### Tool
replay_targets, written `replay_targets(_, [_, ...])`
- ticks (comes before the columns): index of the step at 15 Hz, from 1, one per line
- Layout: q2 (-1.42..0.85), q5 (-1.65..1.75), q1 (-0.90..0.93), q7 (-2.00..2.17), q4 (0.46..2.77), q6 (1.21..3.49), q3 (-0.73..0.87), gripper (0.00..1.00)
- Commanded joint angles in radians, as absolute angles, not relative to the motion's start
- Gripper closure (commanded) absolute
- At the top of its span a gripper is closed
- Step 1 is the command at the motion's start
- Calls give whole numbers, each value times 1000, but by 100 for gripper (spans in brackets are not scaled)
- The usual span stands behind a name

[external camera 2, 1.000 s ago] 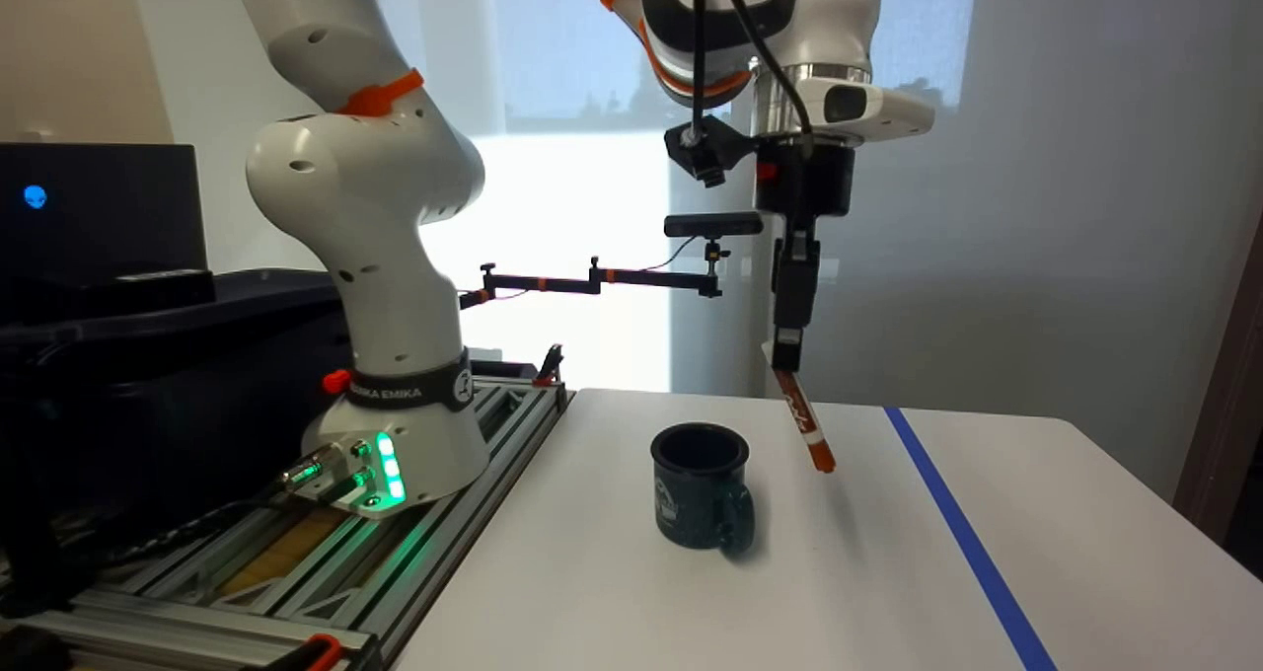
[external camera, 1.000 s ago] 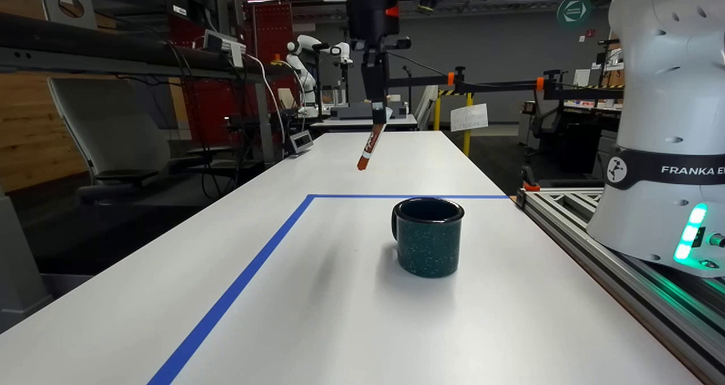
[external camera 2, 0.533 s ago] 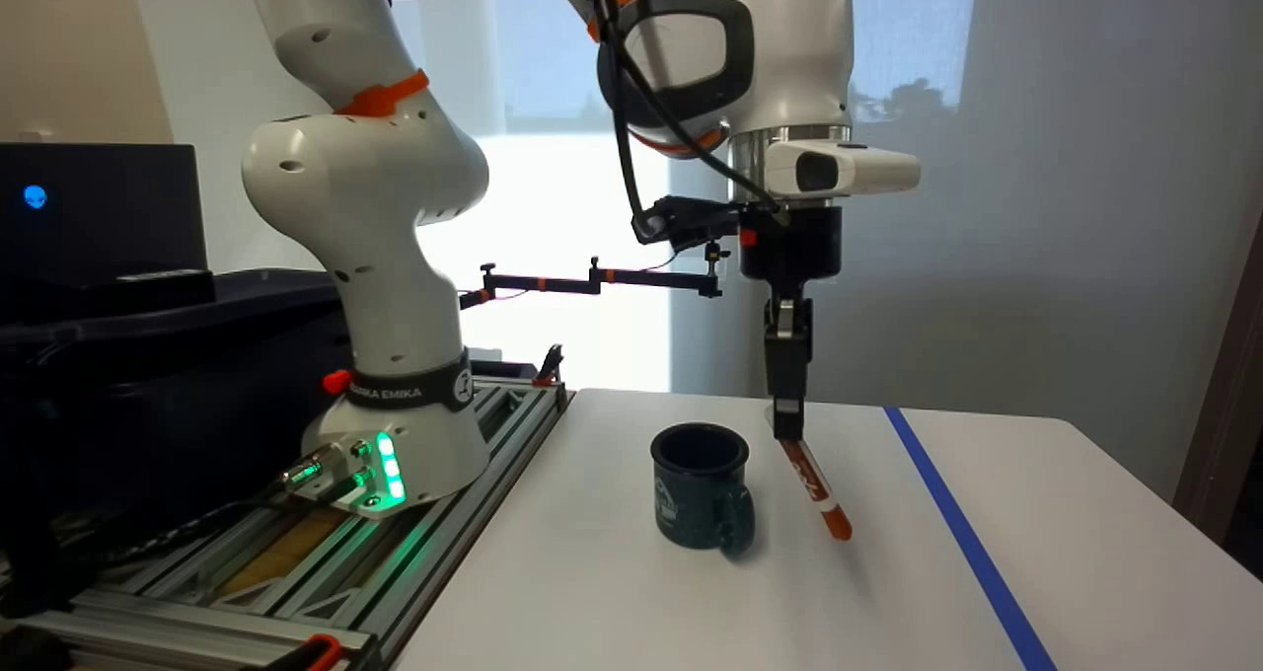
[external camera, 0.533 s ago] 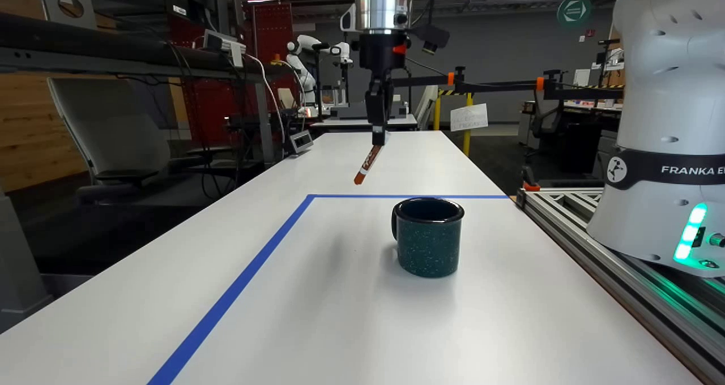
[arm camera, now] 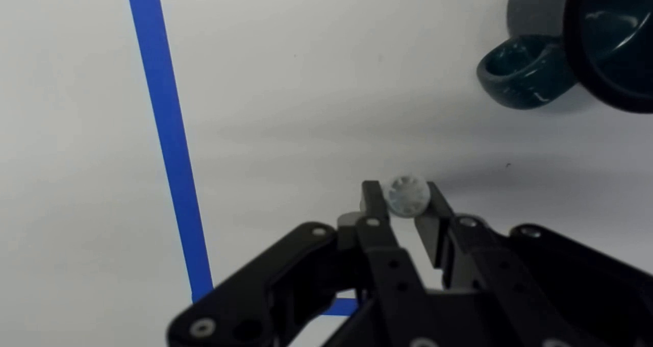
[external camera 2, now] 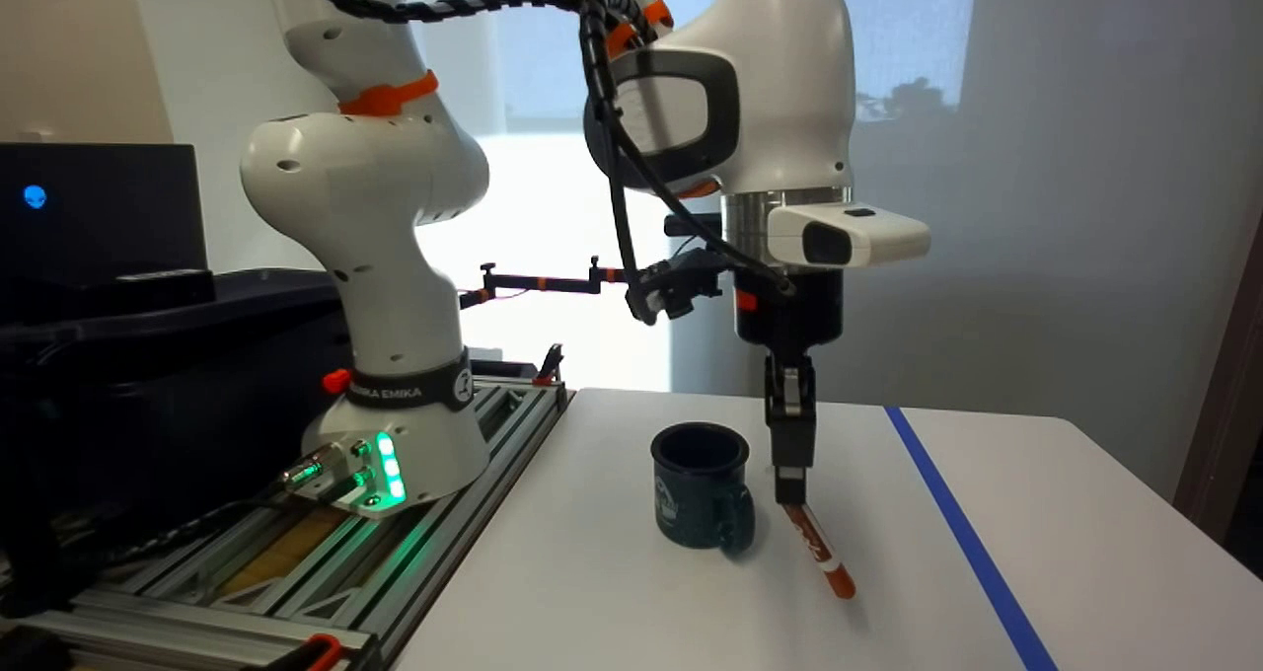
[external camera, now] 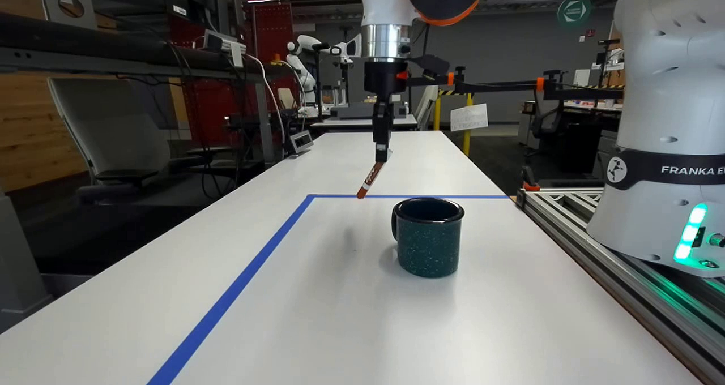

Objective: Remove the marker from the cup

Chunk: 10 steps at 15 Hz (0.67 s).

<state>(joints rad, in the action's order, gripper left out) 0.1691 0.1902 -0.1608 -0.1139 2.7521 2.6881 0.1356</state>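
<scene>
The reddish-brown marker [external camera: 371, 180] hangs tilted below my gripper [external camera: 382, 154], outside the cup and above the table. It also shows in an exterior view [external camera 2: 817, 551], with its orange-red end pointing down. My gripper [external camera 2: 789, 485] is shut on the marker's upper part. In the wrist view my gripper [arm camera: 405, 204] has the marker's pale round end [arm camera: 409, 196] between its fingertips. The dark teal-green cup [external camera: 429, 249] stands upright on the table, and it shows in an exterior view [external camera 2: 686, 498] beside the gripper. The wrist view has only part of the cup [arm camera: 535, 76], handle towards the gripper.
Blue tape lines [external camera: 243, 286] run on the white table [external camera: 272, 339]. A tape line also shows in the wrist view [arm camera: 173, 132]. The robot base [external camera 2: 405, 454] stands on a metal frame [external camera 2: 533, 454] along the table's edge, on the cup's far side from the marker.
My gripper has moved down towards the table with the marker held in it. The marker's tip is lower in both exterior views. The cup has not moved.
</scene>
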Motion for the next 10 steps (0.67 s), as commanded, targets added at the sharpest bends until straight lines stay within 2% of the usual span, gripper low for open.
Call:
replay_targets(1, [67,151,-140,-226,2752,2854,158,95])
replay_targets(6, [-114,171,-155,-257,2754,3100,146,95])
replay_targets(10, [-212,166,-165,-239,2753,3168,131,95])
